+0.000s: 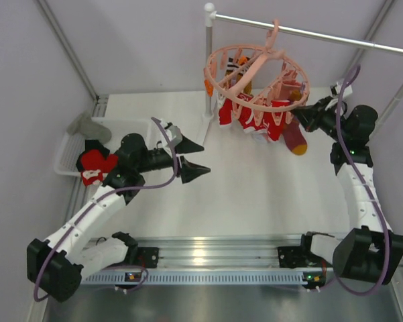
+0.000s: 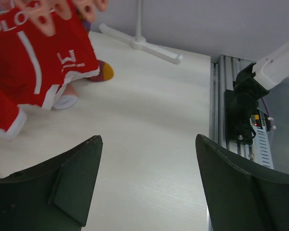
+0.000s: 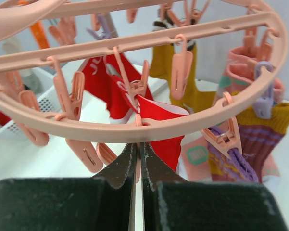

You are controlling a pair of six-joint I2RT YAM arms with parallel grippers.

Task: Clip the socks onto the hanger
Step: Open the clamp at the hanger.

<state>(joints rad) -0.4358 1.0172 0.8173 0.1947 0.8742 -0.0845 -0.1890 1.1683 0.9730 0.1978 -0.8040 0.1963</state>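
1 hanger (image 3: pixel 134 44); 1 rail (image 1: pixel 322 35); 1 basket (image 1: pixel 131 124); L tool (image 1: pixel 204 158), R tool (image 3: pixel 138 149) = 2; socks (image 1: pixel 255 121) overlap, cnt unclear.

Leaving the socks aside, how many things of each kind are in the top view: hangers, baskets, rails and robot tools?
pink hanger: 1
white basket: 1
grey rail: 1
tools, left tool and right tool: 2
Total: 5

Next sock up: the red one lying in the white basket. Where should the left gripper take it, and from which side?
Pinch a raised fold near the middle of the red sock, coming straight down from above. It lies crumpled inside the basket, whose walls would likely block a sideways reach. The left gripper is open and empty.
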